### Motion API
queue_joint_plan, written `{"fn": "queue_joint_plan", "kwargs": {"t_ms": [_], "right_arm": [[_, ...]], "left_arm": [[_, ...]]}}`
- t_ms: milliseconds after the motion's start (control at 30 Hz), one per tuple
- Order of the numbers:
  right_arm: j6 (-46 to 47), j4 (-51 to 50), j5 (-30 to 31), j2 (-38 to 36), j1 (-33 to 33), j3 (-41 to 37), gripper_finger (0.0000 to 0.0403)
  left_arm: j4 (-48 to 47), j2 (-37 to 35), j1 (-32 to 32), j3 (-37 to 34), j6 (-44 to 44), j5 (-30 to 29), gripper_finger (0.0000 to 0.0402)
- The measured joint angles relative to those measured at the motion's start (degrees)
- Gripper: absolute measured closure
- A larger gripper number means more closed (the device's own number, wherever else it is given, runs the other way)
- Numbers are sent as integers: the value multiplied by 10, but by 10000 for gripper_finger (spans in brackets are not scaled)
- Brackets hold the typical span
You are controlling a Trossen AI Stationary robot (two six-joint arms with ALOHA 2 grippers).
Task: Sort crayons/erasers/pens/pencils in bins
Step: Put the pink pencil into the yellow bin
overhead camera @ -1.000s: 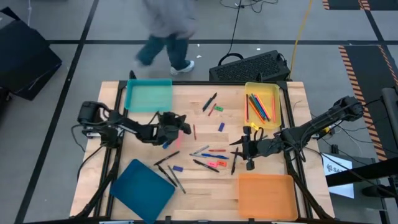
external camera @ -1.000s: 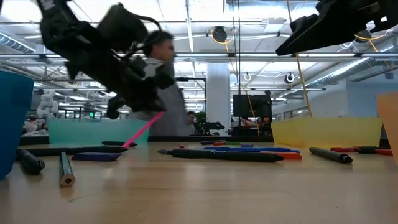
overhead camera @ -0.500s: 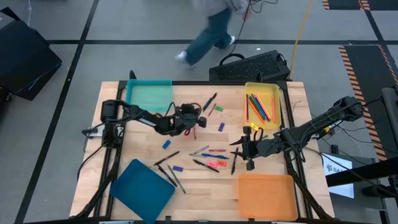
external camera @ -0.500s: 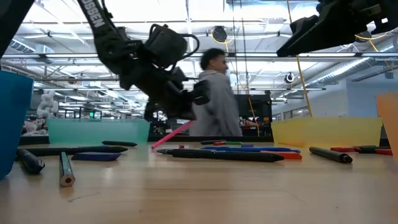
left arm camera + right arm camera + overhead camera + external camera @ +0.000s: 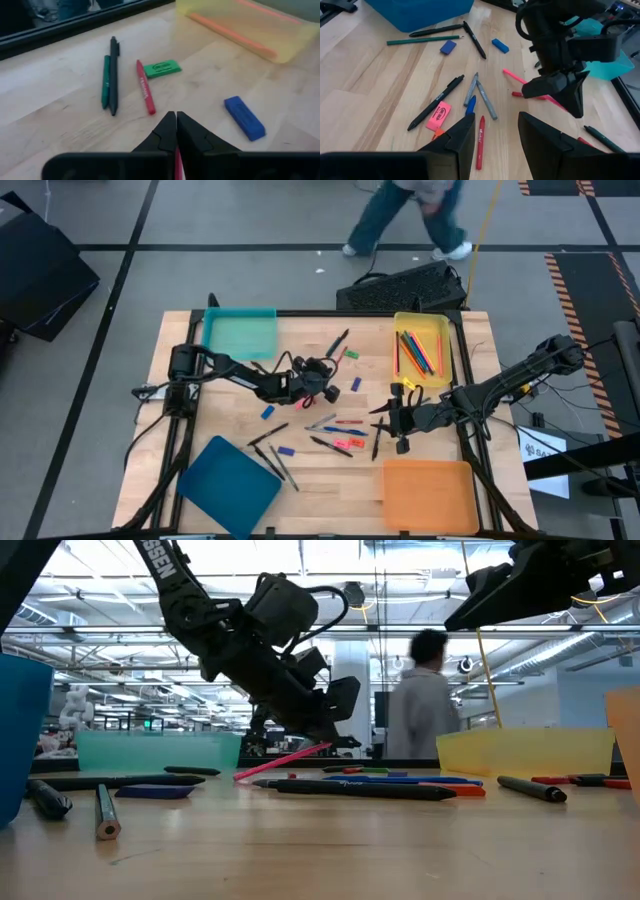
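My left gripper hovers over the table's middle, shut on a thin pink pencil. The pencil shows as a pink sliver between the fingers in the left wrist view. Beyond the fingers lie a green eraser, a red crayon, a black pen and a blue eraser. My right gripper waits open at the right, above a scatter of pens and crayons. The yellow bin holds several pencils. My left gripper pinches the pink pencil near its upper end between its two shut fingers, which slant down toward the table's right. The pencil slopes down away from the fingers, its free end low over the table; whether that end touches the wood I cannot tell.
The teal bin stands far left, the dark blue bin near left, the orange bin near right. Pens, erasers and crayons lie across the middle. A person walks past the table's far edge.
My left gripper has carried the pink pencil from left of centre toward the table's right, staying shut on it. The pencil has tipped flatter, its free end trailing to the left. The person behind the table has walked to the right.
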Motion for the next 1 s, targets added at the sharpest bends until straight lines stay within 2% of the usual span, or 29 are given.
{"fn": "queue_joint_plan", "kwargs": {"t_ms": [167,300,433,500,600,700,1000], "right_arm": [[0,0,0,0,-10,0,261],[-3,1,-1,0,-14,0,261],[1,0,-2,0,-14,0,261],[5,-5,-2,0,-14,0,261],[6,-7,-4,0,-13,0,261],[6,-7,-4,0,-13,0,261],[6,-7,-4,0,-13,0,261]], "left_arm": [[-3,0,-8,0,9,0,360],[-1,-1,-11,0,33,0,317],[-72,-48,-22,0,19,9,274],[-128,-85,-38,0,13,-10,261],[-211,-127,-60,-14,-9,-68,253],[-254,-151,-56,-39,-60,-81,252],[-171,-152,-58,-150,-136,-68,252]]}}
